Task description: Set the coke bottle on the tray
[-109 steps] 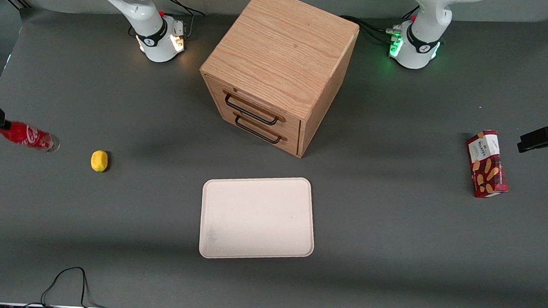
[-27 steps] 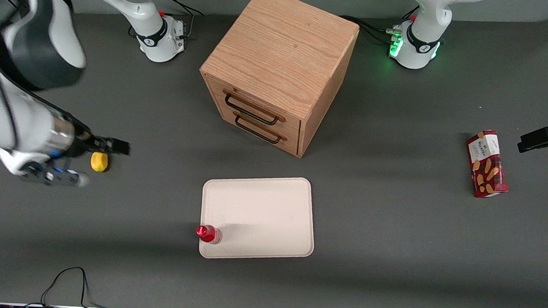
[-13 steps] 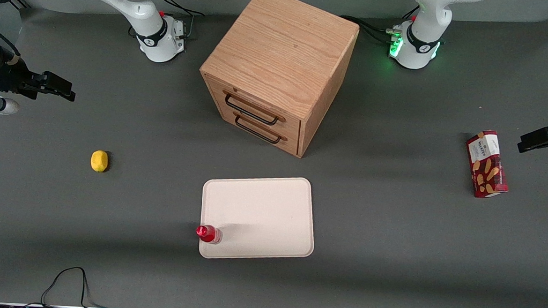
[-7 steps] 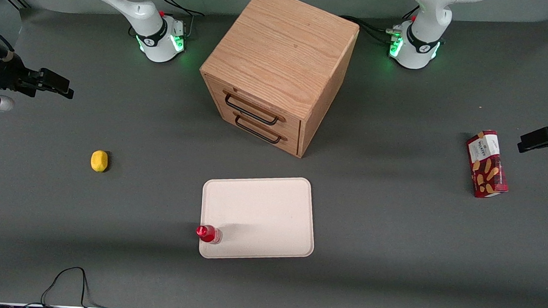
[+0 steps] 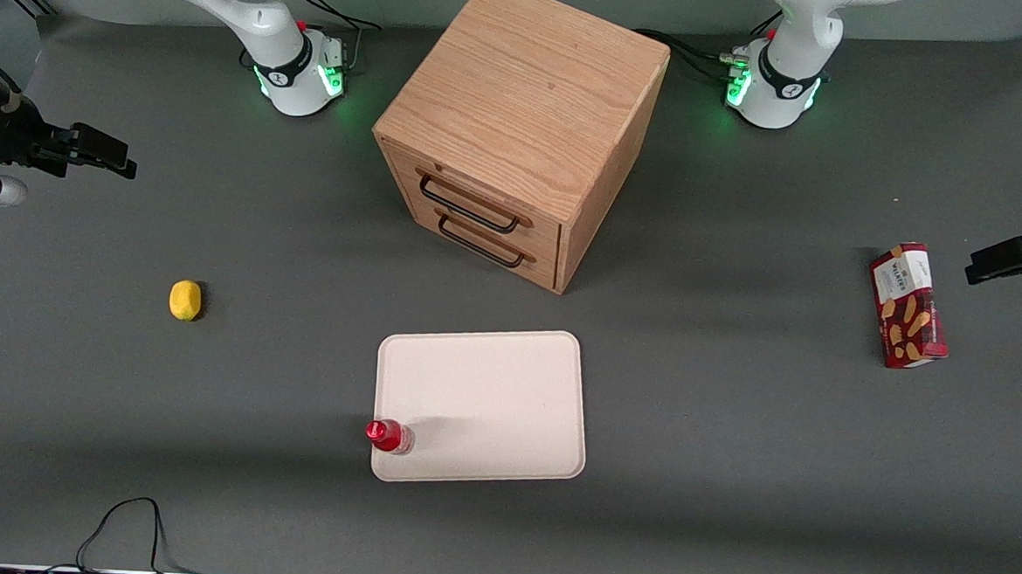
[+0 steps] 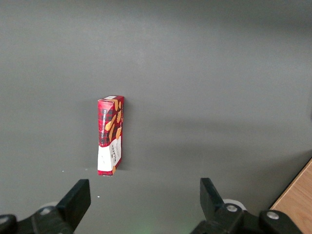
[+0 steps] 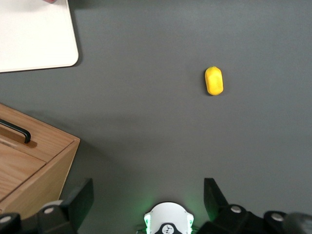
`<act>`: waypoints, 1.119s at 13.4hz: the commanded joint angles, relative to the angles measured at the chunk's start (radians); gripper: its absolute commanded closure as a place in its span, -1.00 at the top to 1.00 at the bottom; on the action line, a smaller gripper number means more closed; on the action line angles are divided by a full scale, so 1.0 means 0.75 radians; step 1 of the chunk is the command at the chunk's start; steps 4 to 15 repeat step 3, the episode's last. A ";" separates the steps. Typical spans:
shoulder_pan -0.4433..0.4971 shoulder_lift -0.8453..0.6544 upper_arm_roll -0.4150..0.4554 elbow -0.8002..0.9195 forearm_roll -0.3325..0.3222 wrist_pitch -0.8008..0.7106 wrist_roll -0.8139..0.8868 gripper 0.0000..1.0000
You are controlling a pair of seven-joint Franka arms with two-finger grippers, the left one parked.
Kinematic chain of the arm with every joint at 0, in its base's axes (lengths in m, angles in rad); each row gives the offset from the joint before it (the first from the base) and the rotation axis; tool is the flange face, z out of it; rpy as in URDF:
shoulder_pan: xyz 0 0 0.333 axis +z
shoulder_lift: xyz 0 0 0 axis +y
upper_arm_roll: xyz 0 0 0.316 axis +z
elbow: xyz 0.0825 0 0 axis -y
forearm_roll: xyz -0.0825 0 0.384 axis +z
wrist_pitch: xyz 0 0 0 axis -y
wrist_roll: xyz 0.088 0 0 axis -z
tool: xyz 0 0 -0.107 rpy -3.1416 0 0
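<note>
So the small red coke bottle [image 5: 389, 436] with its red cap stands upright on the flat cream rectangular tray [image 5: 487, 404], right in the tray's corner nearest the camera, toward the working arm's end. Farther back sits a little yellow lemon [image 5: 185, 300] on the grey table [image 5: 730, 438]. The black two-finger gripper [image 5: 120, 160] hangs well apart, spread wide and holding nothing.
</note>
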 commanded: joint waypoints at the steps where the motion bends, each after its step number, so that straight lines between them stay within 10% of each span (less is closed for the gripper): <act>1: -0.009 0.016 -0.015 0.039 0.026 -0.020 -0.042 1.00; 15: -0.009 0.016 -0.015 0.039 0.026 -0.020 -0.042 1.00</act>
